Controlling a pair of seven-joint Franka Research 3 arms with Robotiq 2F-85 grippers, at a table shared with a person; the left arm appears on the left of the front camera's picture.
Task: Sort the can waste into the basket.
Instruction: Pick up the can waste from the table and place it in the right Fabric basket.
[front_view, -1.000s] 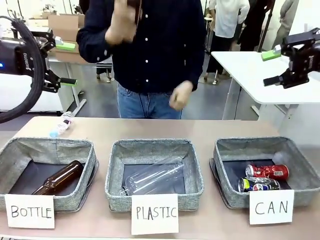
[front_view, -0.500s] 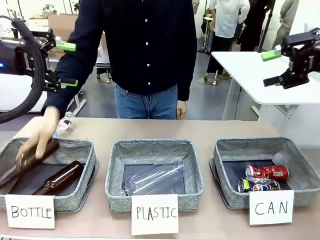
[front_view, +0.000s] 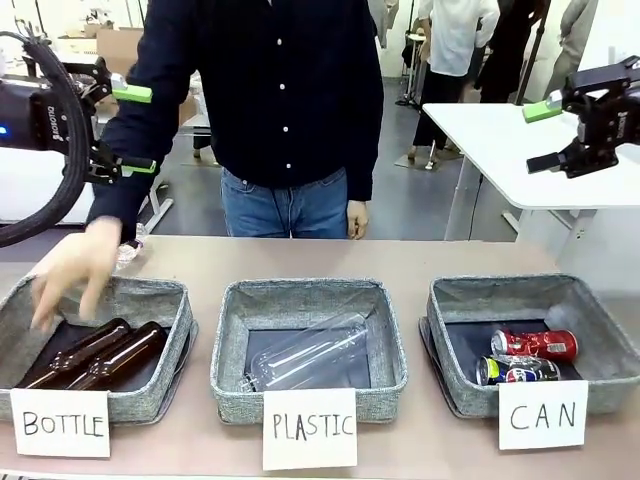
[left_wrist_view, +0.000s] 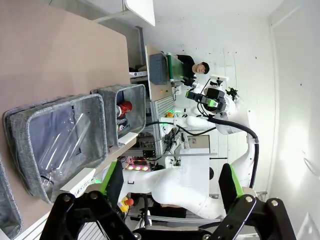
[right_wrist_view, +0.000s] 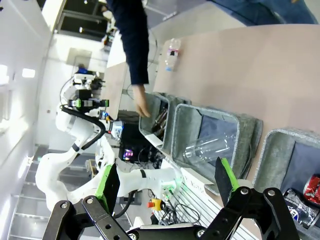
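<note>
Even, bright indoor light falls softly with faint shadows, the person's hand (front_view: 72, 272) is motion-blurred, and both wrist views bend at their edges with white glare on the walls.

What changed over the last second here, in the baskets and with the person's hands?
The person's hand came down from chest height to the BOTTLE basket and let go of a second brown bottle, which now lies beside the first brown bottle. The hand hovers open over the basket. Unchanged: red can and blue can in the CAN basket, the clear bottle, both raised grippers.
</note>
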